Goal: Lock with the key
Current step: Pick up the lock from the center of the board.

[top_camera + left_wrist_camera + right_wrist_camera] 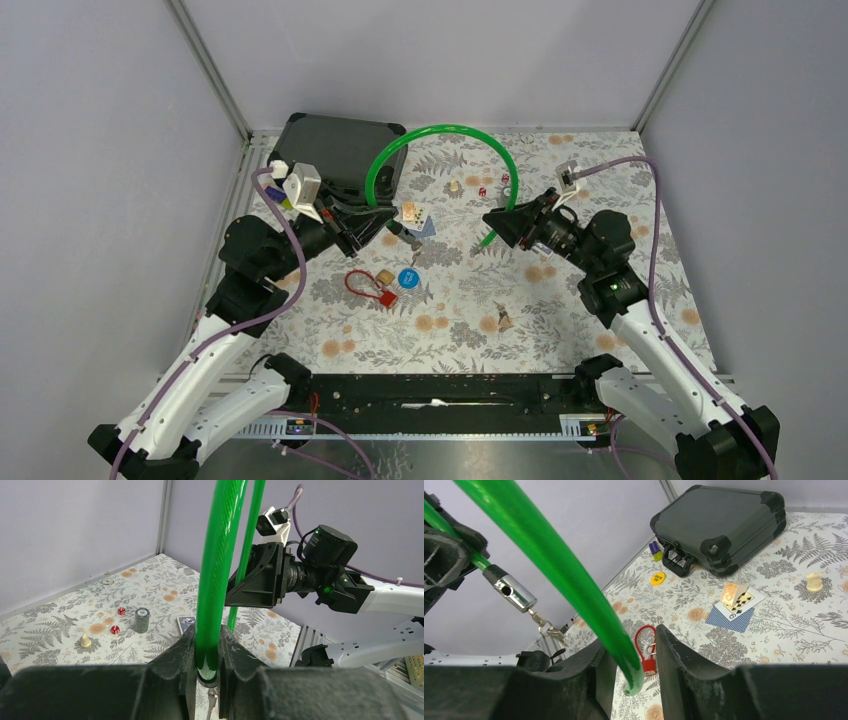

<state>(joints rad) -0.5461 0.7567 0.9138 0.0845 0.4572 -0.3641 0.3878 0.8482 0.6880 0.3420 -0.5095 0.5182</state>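
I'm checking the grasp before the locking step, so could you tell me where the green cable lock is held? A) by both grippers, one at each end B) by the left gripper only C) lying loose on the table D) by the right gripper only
B: the left gripper clamps the green cable lock near its metal lock end, and the right gripper is still closing on the free tip.

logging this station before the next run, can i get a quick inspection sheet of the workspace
surface: floral cloth, flat.
job's things: green cable lock arched between both arms; lock barrel with keys hanging.
clutter: black case, red padlock, blue chip, playing cards, dice, pawn.
grippers: left gripper shut on the barrel end; right gripper closing on the free end.
cables: purple leads on both arms.
surroundings: grey walls.
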